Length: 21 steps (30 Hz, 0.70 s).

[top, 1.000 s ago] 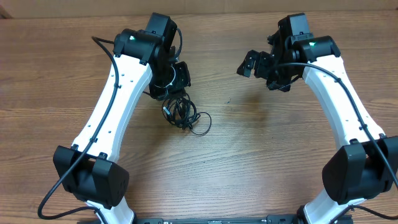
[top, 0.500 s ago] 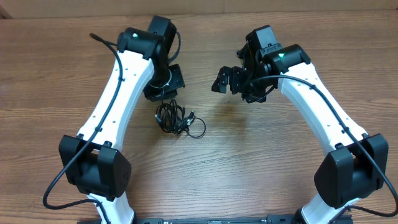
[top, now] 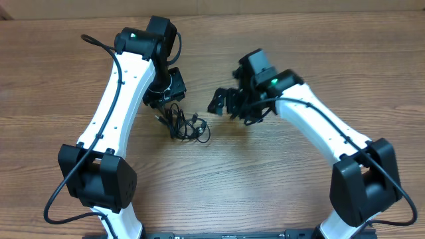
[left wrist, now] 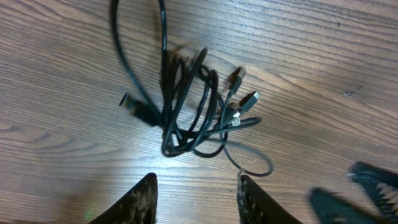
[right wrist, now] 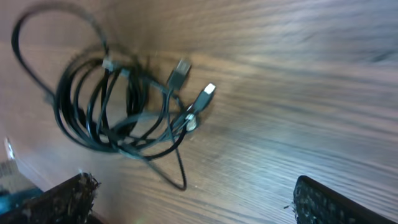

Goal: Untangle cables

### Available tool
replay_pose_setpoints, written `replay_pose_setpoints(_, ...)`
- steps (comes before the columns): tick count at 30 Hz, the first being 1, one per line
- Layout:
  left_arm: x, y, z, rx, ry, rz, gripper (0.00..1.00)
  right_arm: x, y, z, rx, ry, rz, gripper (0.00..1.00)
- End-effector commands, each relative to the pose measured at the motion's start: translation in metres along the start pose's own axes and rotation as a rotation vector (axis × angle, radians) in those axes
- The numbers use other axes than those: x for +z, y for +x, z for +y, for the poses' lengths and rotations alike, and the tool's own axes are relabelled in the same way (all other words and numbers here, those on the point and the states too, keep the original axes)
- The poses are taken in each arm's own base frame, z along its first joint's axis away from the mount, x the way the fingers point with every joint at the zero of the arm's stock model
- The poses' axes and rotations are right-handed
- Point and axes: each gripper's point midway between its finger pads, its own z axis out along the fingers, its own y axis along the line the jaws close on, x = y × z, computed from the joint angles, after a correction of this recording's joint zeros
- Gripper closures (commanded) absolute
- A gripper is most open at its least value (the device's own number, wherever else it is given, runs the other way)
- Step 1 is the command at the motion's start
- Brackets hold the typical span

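— What lies under you?
— The wooden counter [top: 279, 192]. On it are the cables [top: 183, 126], one black tangle of loops between my two arms and nearer my left.
— Holding any?
— None. My left jaws stand open and empty near the tangle, and my right jaws gape wide, empty too. Small silvery plugs [left wrist: 250, 98] poke out of the tangle's side.

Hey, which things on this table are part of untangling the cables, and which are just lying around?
Part of the job:
the cables, one tangled bundle
the left gripper, open
the right gripper, open

Just lying about:
only the wooden table shows besides these
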Motion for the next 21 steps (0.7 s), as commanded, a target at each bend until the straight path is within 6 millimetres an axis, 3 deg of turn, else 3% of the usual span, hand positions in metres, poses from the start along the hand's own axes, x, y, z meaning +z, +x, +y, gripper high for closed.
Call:
replay_pose_setpoints(1,-0.001,-0.005,0.004,-0.014,-0.019,-0.018,0.56,0.015,0.015,0.01,-0.025,-0.014,0.031,0.0)
replay_pose_setpoints(8,-0.001,-0.006,0.007,-0.021,-0.021,-0.016,0.54,0.034,0.027,0.012,-0.088,0.048,0.018,0.04)
replay_pose_setpoints(11,-0.002,-0.01,0.011,-0.047,-0.006,-0.007,0.54,0.047,0.031,0.013,-0.109,0.072,0.023,0.2)
replay_pose_setpoints(15,-0.003,-0.013,0.02,-0.093,0.028,0.021,0.54,0.058,0.033,0.014,-0.122,0.071,0.033,0.34)
replay_pose_setpoints(19,-0.004,-0.015,0.031,-0.099,0.019,0.032,0.53,0.068,0.031,0.012,-0.124,0.073,0.033,0.54)
replay_pose_setpoints(21,-0.004,-0.013,0.032,-0.083,0.013,0.042,0.51,0.071,0.027,0.004,-0.122,0.114,0.015,0.7)
